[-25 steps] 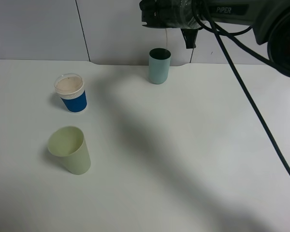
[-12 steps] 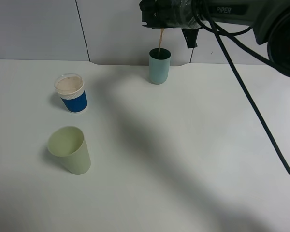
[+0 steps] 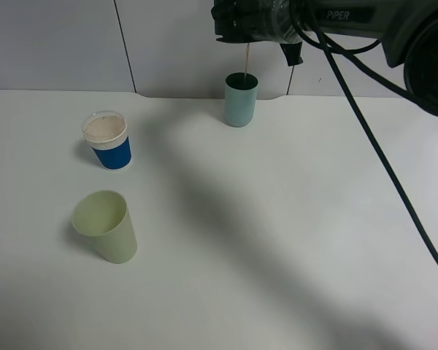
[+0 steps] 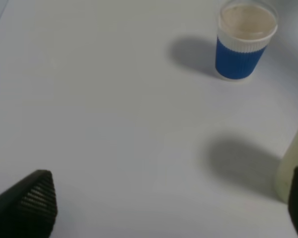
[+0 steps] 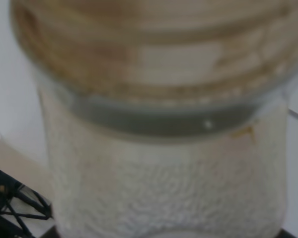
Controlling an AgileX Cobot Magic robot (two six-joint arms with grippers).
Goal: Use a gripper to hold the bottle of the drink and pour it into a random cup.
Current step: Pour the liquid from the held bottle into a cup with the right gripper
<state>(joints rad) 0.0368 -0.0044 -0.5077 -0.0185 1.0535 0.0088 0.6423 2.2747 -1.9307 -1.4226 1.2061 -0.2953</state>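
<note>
My right gripper (image 3: 252, 20) is high at the back of the table, directly above the teal-green cup (image 3: 240, 100). It is shut on the bottle of the drink (image 5: 154, 124), which is tipped over and fills the right wrist view with its wide mouth and clear body. In the exterior view the bottle is mostly hidden in the gripper. A thin brown stream (image 3: 245, 60) falls from it into the cup. My left gripper (image 4: 169, 201) is open and empty, low over the table near the pale cup; it is out of the exterior view.
A blue-sleeved cup with a clear lid (image 3: 107, 140) stands at the left and also shows in the left wrist view (image 4: 243, 42). A pale yellow-green cup (image 3: 106, 226) stands in front of it, its edge beside my left finger (image 4: 293, 166). Black cables (image 3: 379, 160) hang over the right side.
The brown stream into the teal cup was thicker half a second ago and is now thin. The right gripper and the cups have stayed in place.
</note>
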